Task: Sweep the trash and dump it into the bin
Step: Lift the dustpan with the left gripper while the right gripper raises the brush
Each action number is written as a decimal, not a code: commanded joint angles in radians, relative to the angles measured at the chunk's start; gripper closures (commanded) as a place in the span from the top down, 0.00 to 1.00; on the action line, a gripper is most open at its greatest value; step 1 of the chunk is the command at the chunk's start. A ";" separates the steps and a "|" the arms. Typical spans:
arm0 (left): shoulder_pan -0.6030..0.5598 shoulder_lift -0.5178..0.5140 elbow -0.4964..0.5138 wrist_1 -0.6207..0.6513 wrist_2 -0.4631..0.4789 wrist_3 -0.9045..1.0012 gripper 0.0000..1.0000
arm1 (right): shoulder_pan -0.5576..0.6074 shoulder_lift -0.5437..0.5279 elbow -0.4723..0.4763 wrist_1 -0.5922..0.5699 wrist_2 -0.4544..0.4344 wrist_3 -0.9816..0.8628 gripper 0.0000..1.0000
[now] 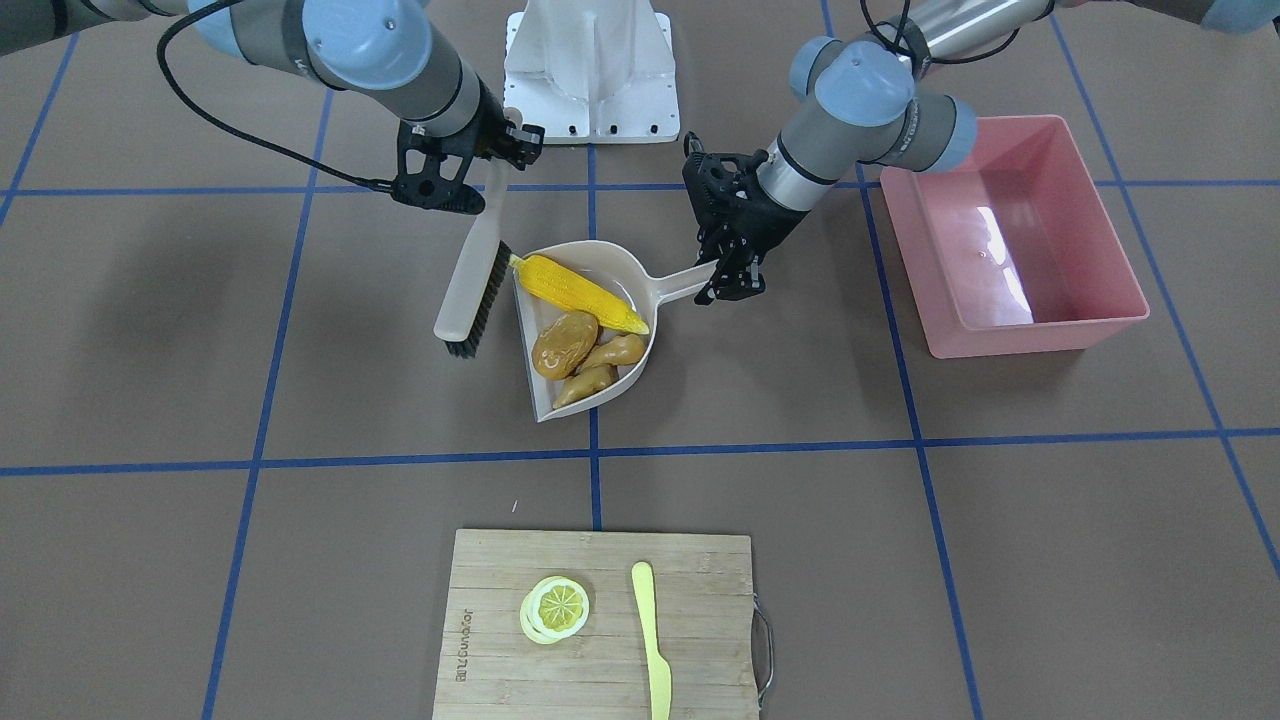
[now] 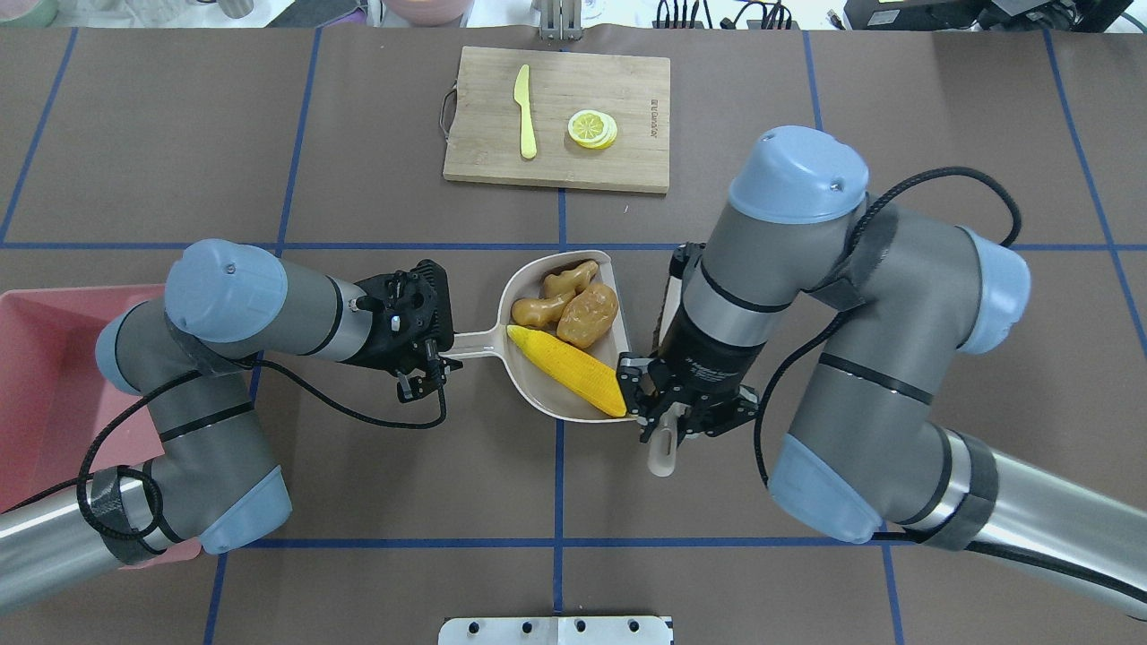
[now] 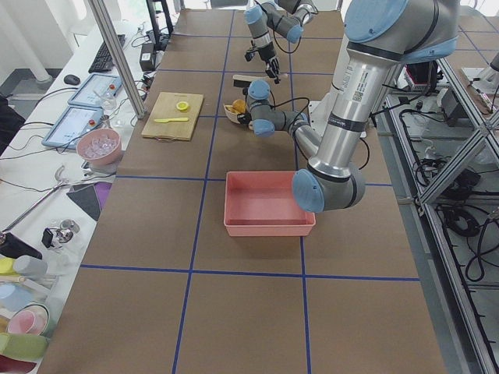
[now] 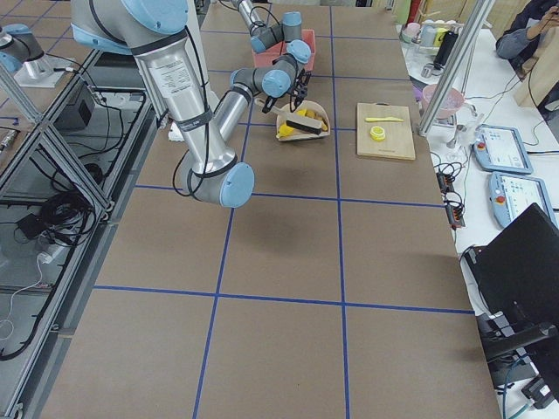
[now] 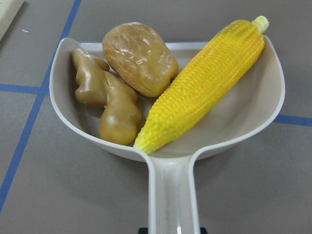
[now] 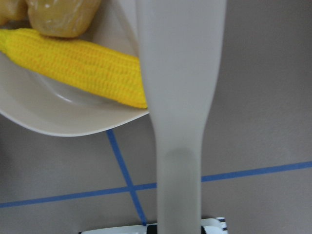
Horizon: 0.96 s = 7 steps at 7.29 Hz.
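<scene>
The yellow corn cob (image 1: 580,293), the brown potato (image 1: 565,345) and the tan ginger root (image 1: 600,368) all lie inside the beige dustpan (image 1: 540,400) at the table's middle. My left gripper (image 1: 735,280) is shut on the dustpan's handle (image 5: 173,195). My right gripper (image 1: 500,140) is shut on the handle of a beige brush (image 1: 470,290). The brush's bristles stand at the pan's open mouth beside the corn's tip. The pink bin (image 1: 1040,335) stands apart on my left side, and nothing shows inside it.
A wooden cutting board (image 1: 600,620) lies at the far edge. It carries a lemon slice (image 1: 555,608) and a pale yellow knife (image 1: 652,640). The robot's white base (image 1: 592,70) is behind the dustpan.
</scene>
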 commanded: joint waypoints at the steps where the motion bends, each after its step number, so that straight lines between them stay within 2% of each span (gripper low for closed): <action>1: 0.015 0.001 0.010 -0.091 0.024 -0.068 0.00 | 0.080 -0.101 0.064 -0.098 -0.021 -0.252 0.00; 3: 0.022 0.001 0.021 -0.197 0.053 -0.143 0.00 | 0.191 -0.128 0.075 -0.275 -0.047 -0.583 0.00; 4: 0.022 0.001 0.024 -0.251 0.053 -0.186 0.00 | 0.225 -0.169 0.078 -0.324 -0.073 -0.729 0.00; 7: 0.009 0.038 0.013 -0.449 0.090 -0.315 0.00 | 0.359 -0.329 0.036 -0.329 -0.095 -1.090 0.00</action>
